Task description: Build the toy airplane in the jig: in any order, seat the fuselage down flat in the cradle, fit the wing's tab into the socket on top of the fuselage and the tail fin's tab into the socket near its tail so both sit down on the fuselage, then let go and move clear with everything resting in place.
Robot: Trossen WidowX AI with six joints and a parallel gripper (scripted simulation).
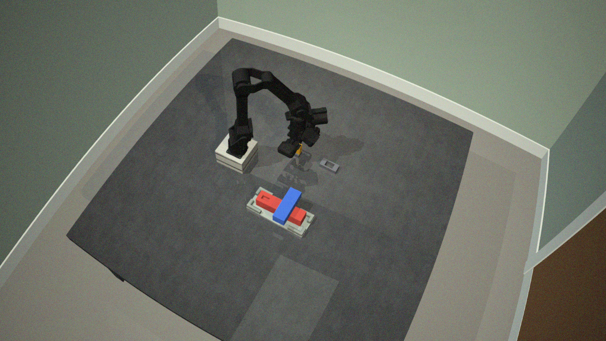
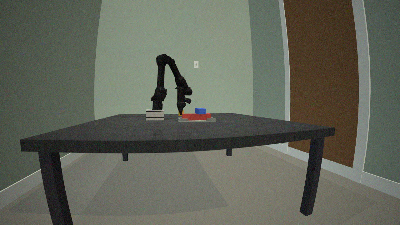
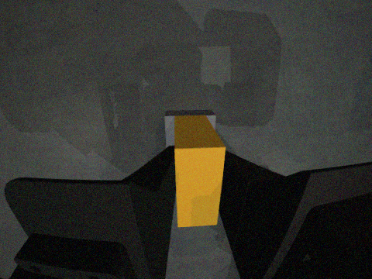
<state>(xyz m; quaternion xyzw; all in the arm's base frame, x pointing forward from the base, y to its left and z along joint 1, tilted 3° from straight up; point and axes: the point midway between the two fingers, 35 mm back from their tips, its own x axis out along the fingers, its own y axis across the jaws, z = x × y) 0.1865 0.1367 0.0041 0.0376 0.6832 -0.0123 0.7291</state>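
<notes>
The yellow tail fin [image 1: 299, 150] [image 2: 179, 114] [image 3: 198, 194] stands upright at a small grey holder [image 3: 169, 129], whose slot is hidden. My gripper [image 1: 298, 147] [image 2: 181, 112] [image 3: 191, 152] points down and is shut on the fin, one finger against each side. The red fuselage [image 1: 266, 202] [image 2: 191, 117] lies lengthwise in the pale jig [image 1: 253, 207] [image 2: 213, 119] and looks level. The blue wing [image 1: 288, 205] [image 2: 200, 111] lies across the fuselage top; its tab is hidden. The open tail socket [image 1: 264, 196] shows at the fuselage's left end.
An empty grey slotted holder [image 1: 329, 165] lies to the right of the gripper in the top view. The arm's pale base block [image 1: 229, 161] [image 2: 154, 115] stands left of the gripper. The jig lies nearer the front of the dark table [image 1: 177, 237] [image 2: 167, 131].
</notes>
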